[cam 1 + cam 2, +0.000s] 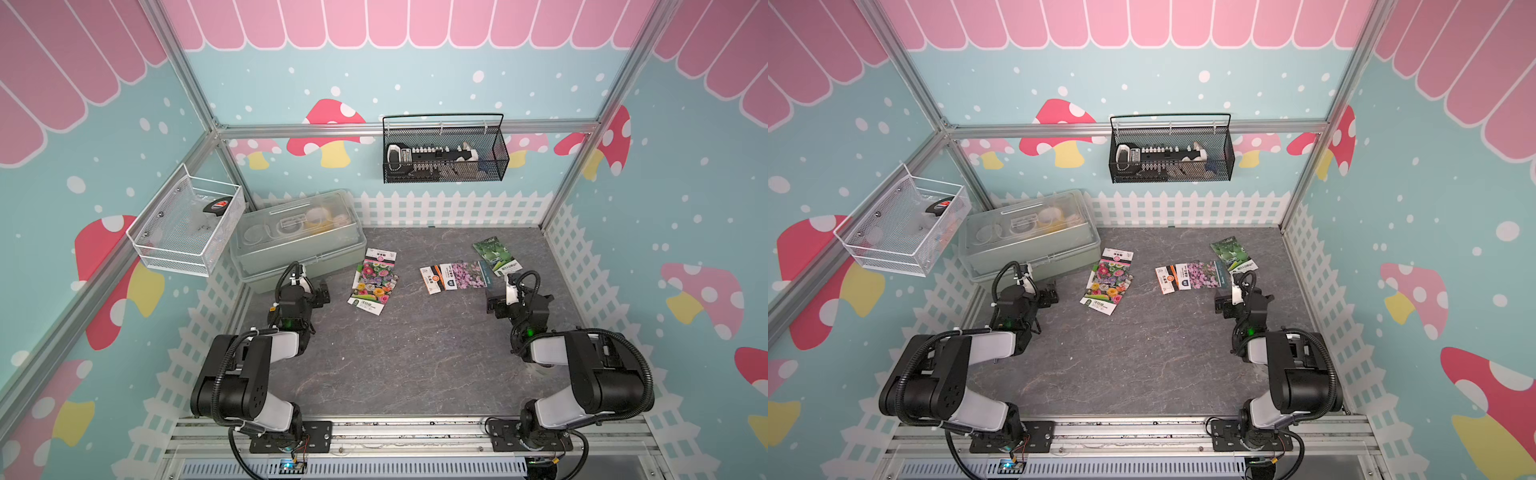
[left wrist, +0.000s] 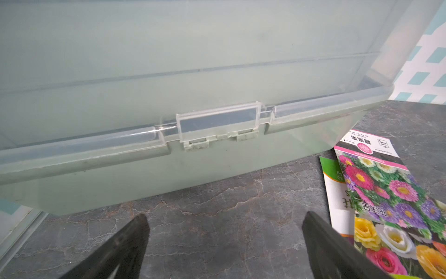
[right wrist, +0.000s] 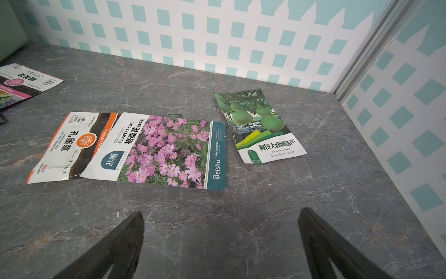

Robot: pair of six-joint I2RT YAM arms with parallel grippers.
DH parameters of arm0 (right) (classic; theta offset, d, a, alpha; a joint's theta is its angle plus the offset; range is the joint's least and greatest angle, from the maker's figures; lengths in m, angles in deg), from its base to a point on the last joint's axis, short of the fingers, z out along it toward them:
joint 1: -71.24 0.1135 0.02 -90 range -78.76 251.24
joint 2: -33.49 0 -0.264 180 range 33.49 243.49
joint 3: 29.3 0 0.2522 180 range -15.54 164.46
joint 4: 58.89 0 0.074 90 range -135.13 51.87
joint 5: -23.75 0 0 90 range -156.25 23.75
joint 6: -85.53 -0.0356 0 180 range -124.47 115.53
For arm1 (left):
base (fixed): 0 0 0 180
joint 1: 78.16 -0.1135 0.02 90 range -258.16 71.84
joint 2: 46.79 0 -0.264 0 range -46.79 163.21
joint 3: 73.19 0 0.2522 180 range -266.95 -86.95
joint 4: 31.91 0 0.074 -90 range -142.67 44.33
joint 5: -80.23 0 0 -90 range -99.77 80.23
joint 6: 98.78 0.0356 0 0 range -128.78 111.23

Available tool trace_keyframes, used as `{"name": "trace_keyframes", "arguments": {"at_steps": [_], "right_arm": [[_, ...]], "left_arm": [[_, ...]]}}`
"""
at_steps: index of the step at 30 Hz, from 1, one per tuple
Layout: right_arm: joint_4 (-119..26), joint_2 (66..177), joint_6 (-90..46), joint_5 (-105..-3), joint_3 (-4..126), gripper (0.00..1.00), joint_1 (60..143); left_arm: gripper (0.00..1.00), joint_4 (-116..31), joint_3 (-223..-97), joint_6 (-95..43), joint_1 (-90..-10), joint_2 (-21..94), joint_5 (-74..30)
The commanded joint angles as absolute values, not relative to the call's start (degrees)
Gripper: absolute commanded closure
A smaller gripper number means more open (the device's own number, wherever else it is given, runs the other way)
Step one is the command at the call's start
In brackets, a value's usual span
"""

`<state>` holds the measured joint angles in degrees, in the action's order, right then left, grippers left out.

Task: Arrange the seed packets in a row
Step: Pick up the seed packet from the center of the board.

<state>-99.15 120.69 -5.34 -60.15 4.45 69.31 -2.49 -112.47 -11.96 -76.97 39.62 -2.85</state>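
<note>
Several seed packets lie flat on the dark stone tabletop [image 1: 415, 365]. In both top views a pile of flower packets [image 1: 374, 282] [image 1: 1106, 282] lies left of centre. To the right, an orange-and-white packet [image 1: 432, 280] is overlapped by a pink-blossom packet [image 1: 467, 275] [image 3: 164, 149], and a green gourd packet [image 1: 495, 255] [image 3: 258, 125] lies behind them. My left gripper [image 1: 322, 293] [image 2: 225, 216] stands open and empty beside the pile's aster packet [image 2: 386, 188]. My right gripper [image 1: 494, 303] [image 3: 221, 212] is open and empty, a little short of the pink-blossom packet.
A grey-green plastic box with a clear latched lid [image 1: 299, 241] [image 2: 193, 72] stands at the back left, directly ahead of my left gripper. A white mesh basket [image 1: 187, 224] hangs on the left wall. A black mesh basket [image 1: 444, 149] hangs on the back wall.
</note>
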Motion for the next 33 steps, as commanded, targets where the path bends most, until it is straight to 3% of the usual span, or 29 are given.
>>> {"name": "trace_keyframes", "arguments": {"at_steps": [1,33], "right_arm": [[-100.44,120.61,-4.13,-59.40,3.71,0.01,69.13],[-99.47,120.15,-4.59,-59.77,4.23,0.01,69.05]], "left_arm": [[0.01,-0.41,-111.56,-11.06,-76.94,40.09,-3.50],[0.01,-1.02,-111.82,-10.51,-76.00,39.45,-1.00]]}}
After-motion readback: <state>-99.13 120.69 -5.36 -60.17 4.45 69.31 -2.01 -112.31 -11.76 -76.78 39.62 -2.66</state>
